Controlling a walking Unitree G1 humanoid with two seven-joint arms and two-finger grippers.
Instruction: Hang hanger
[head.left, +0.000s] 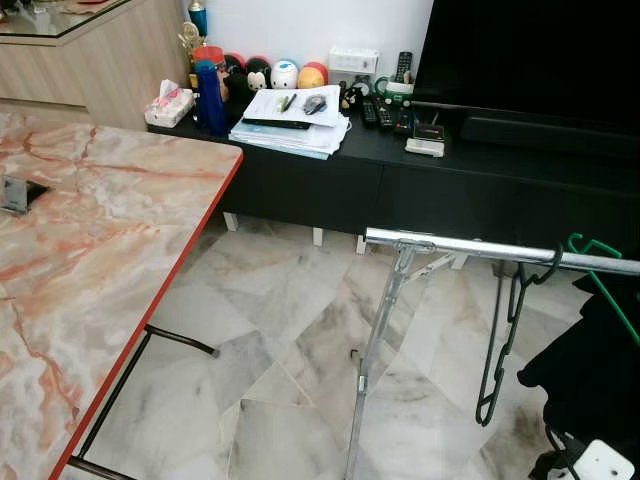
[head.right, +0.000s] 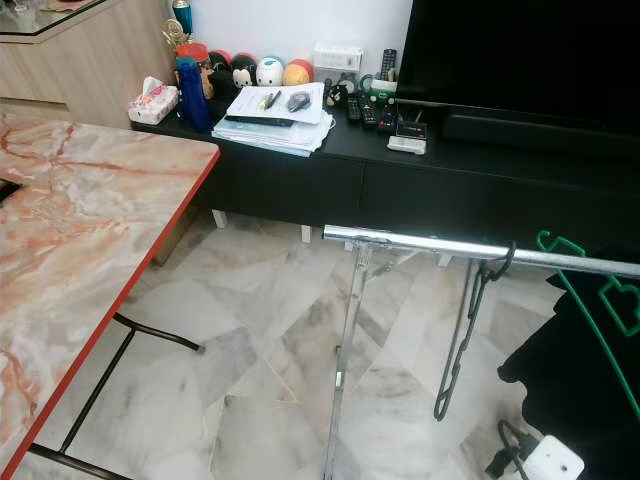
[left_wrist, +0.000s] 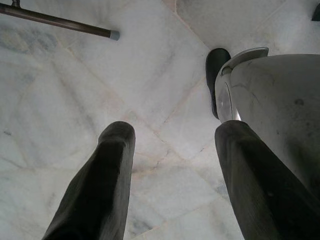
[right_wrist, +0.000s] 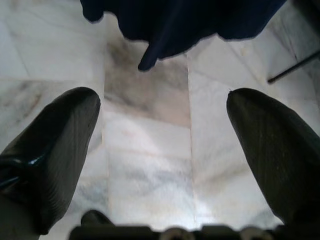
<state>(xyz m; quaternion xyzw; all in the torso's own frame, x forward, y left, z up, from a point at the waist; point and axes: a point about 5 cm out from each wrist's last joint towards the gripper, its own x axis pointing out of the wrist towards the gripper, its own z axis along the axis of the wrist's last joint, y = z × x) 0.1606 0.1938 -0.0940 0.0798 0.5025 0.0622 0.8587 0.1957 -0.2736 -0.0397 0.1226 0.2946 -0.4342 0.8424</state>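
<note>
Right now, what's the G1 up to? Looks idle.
Nothing is being held. The black hanger already hangs by its hook on the chrome rail, with a green hanger further along beside dark clothing. Both arms hang low: the left gripper and right gripper are open, pointing at the marble floor. The marble table stands on the robot's left, the TV cabinet ahead.

A home living room: a black TV console (head.left: 400, 170) under a television (head.left: 530, 50) holds remotes (head.left: 385, 112), papers (head.left: 295, 120) and toys; a marble floor (head.left: 280, 340) lies before it.
</note>
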